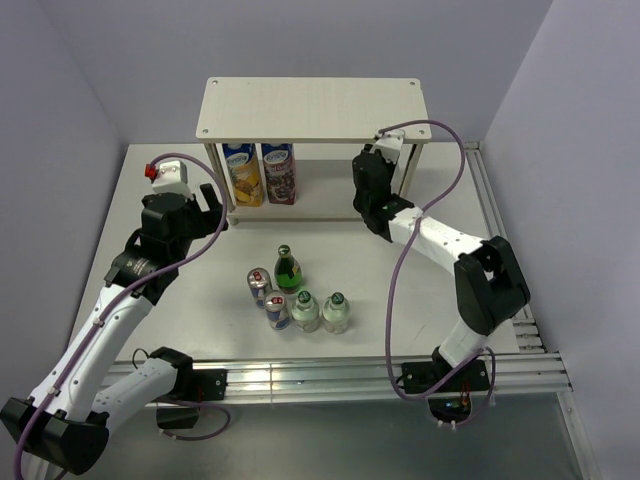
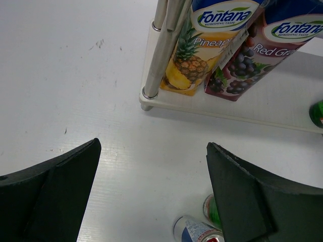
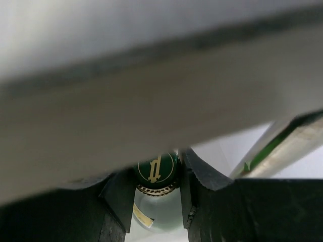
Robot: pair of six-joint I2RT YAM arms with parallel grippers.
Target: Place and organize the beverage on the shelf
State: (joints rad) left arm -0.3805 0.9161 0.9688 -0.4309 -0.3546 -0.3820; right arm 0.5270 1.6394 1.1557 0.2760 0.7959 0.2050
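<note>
Left hand (image 2: 152, 147) spread above counter (image 2: 60, 75) near corner of shelf (image 2: 202, 108), right hand (image 3: 157, 179) pinching green-capped bottle (image 3: 155, 170) under top board, two juice cartons (image 1: 245, 175) on lower tier, five drinks (image 1: 305, 310) clustered mid-counter

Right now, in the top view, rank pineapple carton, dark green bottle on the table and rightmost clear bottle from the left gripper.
1. Pineapple carton, lower shelf, beside the left gripper.
2. Dark green bottle, mid-table.
3. Rightmost clear bottle, front row.
</note>
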